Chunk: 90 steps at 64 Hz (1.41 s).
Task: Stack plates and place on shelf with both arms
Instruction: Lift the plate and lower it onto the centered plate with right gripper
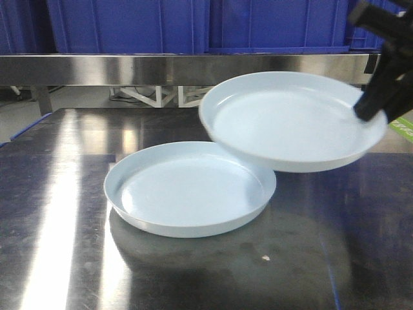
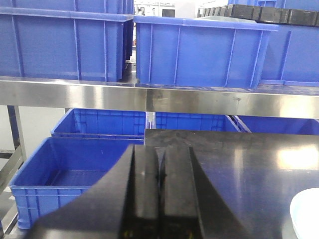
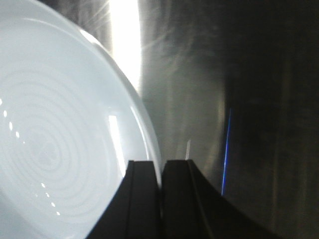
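Right end effector (image 3: 160, 174) is clamped on the right rim of the raised plate (image 1: 293, 123), which hangs tilted over the counter (image 1: 58, 213) toward its right-rear. It overlaps the far-right rim of the resting plate (image 1: 190, 190) mid-counter, contact unclear. So the target lies left & toward the front edge. Left end effector (image 2: 159, 174) is pressed together, empty, facing the shelf (image 2: 149, 97). Front view blurs the grip; left arm isn't seen there.

Looks like a storeroom or the back of a commercial kitchen, hard to say which from these angles. Blue plastic crates (image 2: 204, 50) are lined up on a stainless-steel rack (image 2: 75, 92), with a dark steel worktable (image 1: 58, 226) in front.
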Motion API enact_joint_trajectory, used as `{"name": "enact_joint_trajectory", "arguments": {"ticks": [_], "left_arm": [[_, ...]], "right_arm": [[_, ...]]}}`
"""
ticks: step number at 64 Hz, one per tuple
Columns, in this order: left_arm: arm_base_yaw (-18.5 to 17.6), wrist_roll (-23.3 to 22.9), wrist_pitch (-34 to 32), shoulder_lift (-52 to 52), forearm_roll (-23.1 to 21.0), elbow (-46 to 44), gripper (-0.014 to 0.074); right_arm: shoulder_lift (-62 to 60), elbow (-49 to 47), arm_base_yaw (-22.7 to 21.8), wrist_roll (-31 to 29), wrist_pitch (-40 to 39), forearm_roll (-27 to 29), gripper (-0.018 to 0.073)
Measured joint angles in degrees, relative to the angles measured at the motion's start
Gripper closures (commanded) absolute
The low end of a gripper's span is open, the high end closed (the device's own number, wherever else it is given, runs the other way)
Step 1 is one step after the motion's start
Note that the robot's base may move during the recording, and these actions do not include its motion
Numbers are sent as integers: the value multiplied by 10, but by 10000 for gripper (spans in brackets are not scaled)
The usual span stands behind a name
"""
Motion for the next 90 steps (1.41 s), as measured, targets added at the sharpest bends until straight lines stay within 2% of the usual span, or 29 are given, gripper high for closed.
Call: {"name": "enact_joint_trajectory", "arguments": {"ticks": [21, 39, 50, 90], "left_arm": [[0, 0, 0, 0, 0, 0, 516], [0, 0, 0, 0, 0, 0, 516], [0, 0, 0, 0, 0, 0, 516], [0, 0, 0, 0, 0, 0, 516]], "right_arm": [[44, -8, 93, 49, -43, 2, 503], [84, -26, 137, 66, -62, 3, 503], [100, -26, 151, 70, -70, 4, 503], [106, -27, 153, 71, -76, 4, 481]]}}
